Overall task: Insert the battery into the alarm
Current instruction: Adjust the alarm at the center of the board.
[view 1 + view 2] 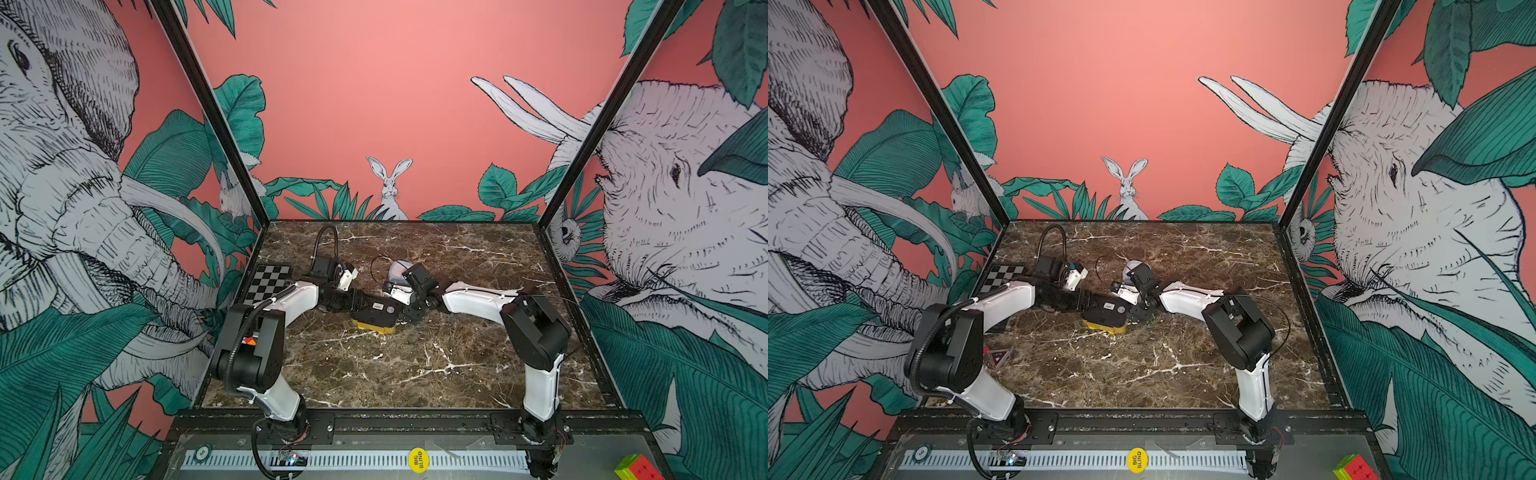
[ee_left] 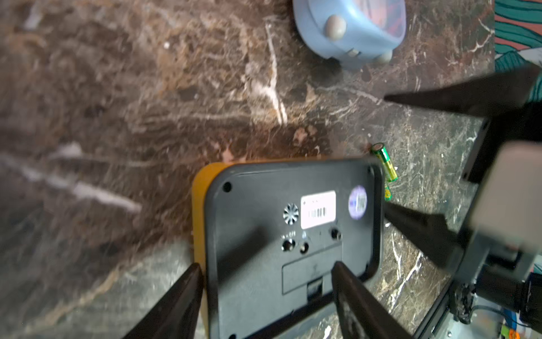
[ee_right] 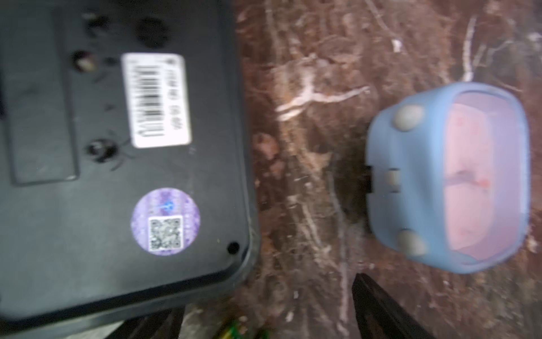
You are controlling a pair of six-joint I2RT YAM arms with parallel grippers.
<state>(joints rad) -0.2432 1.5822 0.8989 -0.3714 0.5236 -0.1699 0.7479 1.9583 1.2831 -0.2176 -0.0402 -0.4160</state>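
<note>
The alarm (image 1: 376, 318) lies face down mid-table, yellow body under a black back (image 2: 264, 220). Its battery cover (image 2: 305, 273) looks closed. My left gripper (image 2: 267, 265) is open over it, one finger beside the yellow edge and the other above the back near the cover. A green-and-yellow battery (image 2: 384, 164) lies on the marble just off the alarm's right end. It lies between the spread fingers of my right gripper (image 3: 264, 296), which is open and holds nothing. In the right wrist view only a green sliver of the battery (image 3: 231, 330) shows. The battery is hidden in both top views.
A small blue clock (image 1: 398, 269) (image 3: 440, 176) stands just behind the two grippers. A thin black cable loop (image 1: 376, 266) lies beside it. A checkerboard (image 1: 266, 282) lies flat at the left wall. A colour cube (image 1: 636, 467) and a yellow chip (image 1: 418, 459) sit on the front ledge.
</note>
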